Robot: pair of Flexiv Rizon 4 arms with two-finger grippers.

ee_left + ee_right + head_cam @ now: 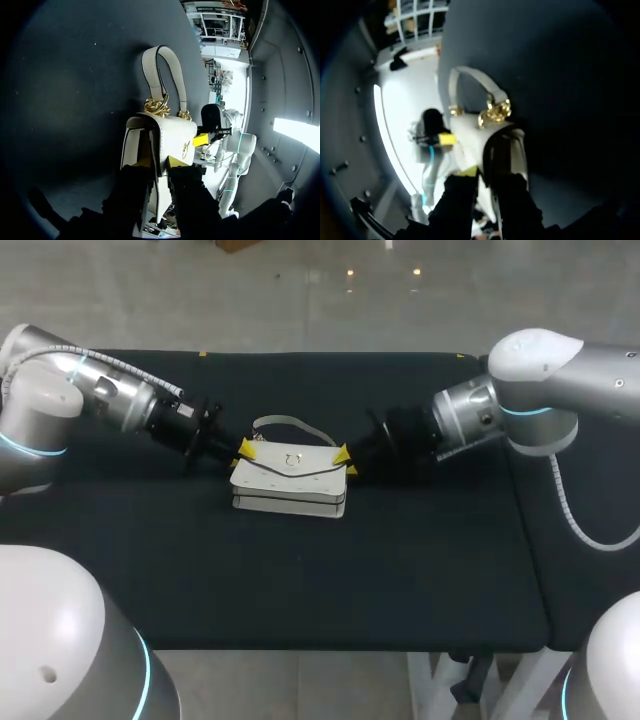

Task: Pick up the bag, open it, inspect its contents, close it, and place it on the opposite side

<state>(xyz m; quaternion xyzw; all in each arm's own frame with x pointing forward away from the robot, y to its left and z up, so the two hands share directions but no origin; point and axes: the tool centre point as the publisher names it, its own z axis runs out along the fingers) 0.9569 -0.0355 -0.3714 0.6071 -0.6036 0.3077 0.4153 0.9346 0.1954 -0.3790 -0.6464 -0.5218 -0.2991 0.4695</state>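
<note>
Left side first: the left gripper (243, 452) sat at the left end of the white handbag (290, 485), fingers nearly closed and pinching that end's panel between the yellow tips. The bag itself lay mid-table on the black table (300, 580), flap shut, its handle (287, 424) flopped toward the far side. Over on the right, the right gripper (346, 462) mirrored it, fingers narrowly set and clamped on the right end. By the look of it, this was a light bag with stiff, smooth, leather-like walls, likely slick. The end panels gave a fair hold, but the flap's front edge near the gold clasp (293, 460) looked the place to lift. Count: one handbag, one handle, one clasp, two grippers.
</note>
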